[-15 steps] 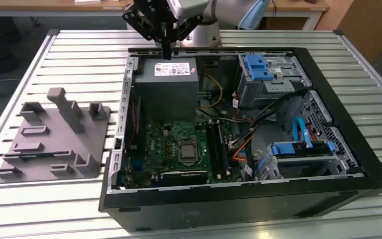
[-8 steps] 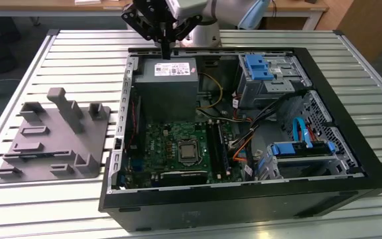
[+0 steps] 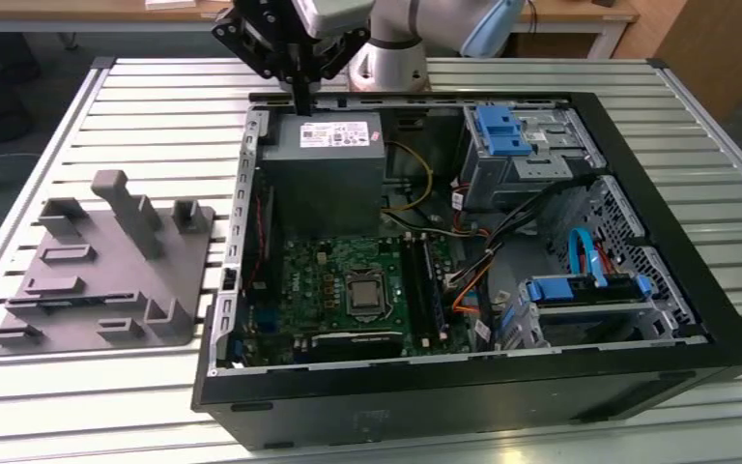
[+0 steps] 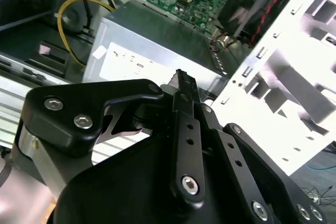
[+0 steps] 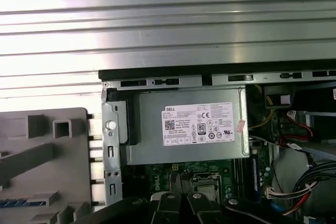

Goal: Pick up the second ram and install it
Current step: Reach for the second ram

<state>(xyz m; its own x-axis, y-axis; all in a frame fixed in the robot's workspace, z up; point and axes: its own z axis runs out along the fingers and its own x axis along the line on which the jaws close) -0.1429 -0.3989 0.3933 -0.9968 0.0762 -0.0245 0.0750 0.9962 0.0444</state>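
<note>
The work looks to be at one end or the other, not in the middle: the claw hangs over the far edge of the open computer case, above the boxy power supply, well apart from the memory slots and from the grey block. In the second wrist view its jaws are drawn close together, and I can make out no board between them. The second memory stick itself I cannot pick out for certain. Long dark strips stand in the slots just to the exterior view's right of the processor socket, but whether one of them is that stick is too fine to tell. A long slot of the block, on the slatted table at the exterior view's left, holds a thin strip that looks like a memory stick. Around the slots, a bundle of cables runs close on the exterior view's right. The power supply stands just beyond their far end, so the way down is narrow.
</note>
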